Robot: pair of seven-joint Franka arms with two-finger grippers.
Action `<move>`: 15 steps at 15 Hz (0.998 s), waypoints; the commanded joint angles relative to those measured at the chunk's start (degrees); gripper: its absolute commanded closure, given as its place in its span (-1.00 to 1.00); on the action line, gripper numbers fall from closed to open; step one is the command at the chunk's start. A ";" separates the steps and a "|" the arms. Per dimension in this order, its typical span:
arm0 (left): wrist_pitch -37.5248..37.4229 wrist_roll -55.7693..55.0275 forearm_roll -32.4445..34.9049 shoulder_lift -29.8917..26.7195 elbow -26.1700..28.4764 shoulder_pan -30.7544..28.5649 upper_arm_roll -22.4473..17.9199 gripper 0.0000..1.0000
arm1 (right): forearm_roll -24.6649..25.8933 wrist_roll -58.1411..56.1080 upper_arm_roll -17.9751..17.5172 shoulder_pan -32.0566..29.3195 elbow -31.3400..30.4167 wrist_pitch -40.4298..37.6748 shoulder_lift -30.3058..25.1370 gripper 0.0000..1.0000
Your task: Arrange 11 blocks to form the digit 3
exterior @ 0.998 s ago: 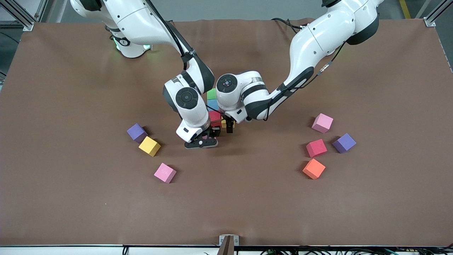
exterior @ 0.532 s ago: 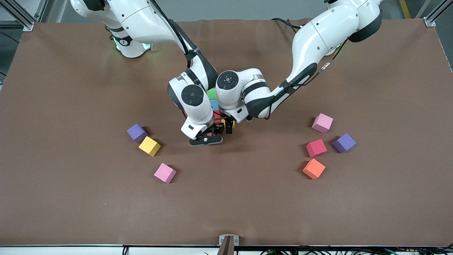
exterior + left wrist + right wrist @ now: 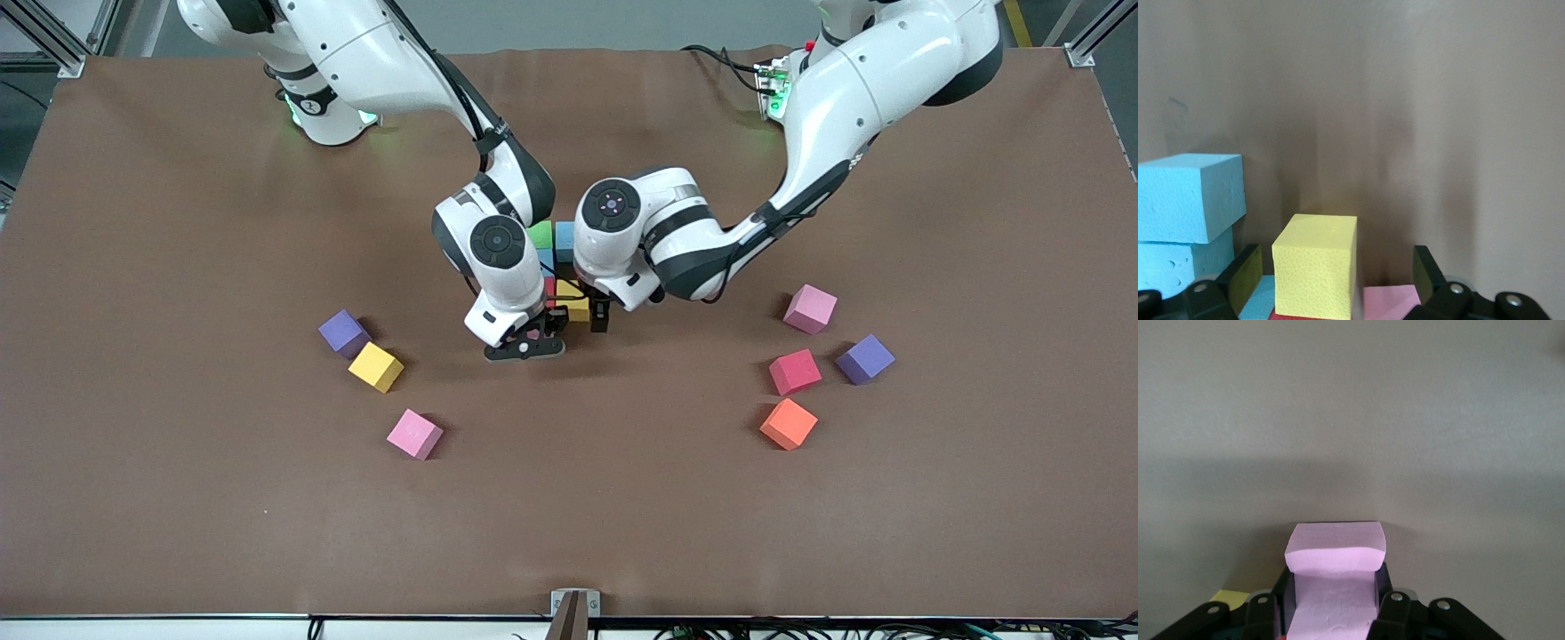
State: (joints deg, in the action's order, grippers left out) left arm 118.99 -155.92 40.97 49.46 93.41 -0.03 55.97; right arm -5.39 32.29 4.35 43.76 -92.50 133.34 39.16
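While right gripper (image 3: 1331, 613) clamps pink block (image 3: 1335, 550), left gripper (image 3: 1338, 280) gapes around yellow block (image 3: 1315, 265); loose blocks flank.

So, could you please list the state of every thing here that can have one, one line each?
Left pincer: open, fingers either side of the yellow block, not clamping it.
Right pincer: shut on a pink block, squeezing it, beside the stack.
Yellow block: upright, resting on the stack.
Stack: partly built, hidden in part by the arms.
Loose blocks: seven, lying flat, untouched.
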 commanded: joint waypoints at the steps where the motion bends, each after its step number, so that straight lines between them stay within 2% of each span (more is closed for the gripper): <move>1: -1.22 2.00 1.57 -2.26 1.25 -5.23 3.08 -1.00 | -0.23 2.95 0.22 1.24 3.90 -4.12 2.06 0.94; 8: -1.48 23.71 2.27 -3.76 -0.69 -12.88 2.74 -1.00 | -0.32 4.27 0.22 1.33 4.44 -4.31 2.24 0.94; 11: -1.48 31.36 6.65 -2.97 -1.04 -14.91 2.21 -1.00 | -0.15 4.36 0.22 1.33 4.44 -4.40 2.24 0.94; 15: -1.39 41.64 6.84 -2.44 -4.11 -13.94 -4.28 -1.00 | -0.06 4.27 0.22 1.24 4.44 -4.58 2.24 0.94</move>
State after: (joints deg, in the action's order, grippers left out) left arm 118.34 -118.99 46.83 46.63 91.45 -14.85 54.20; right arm -5.39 35.60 4.33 44.73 -89.06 129.56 40.94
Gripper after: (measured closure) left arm 0.000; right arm 0.507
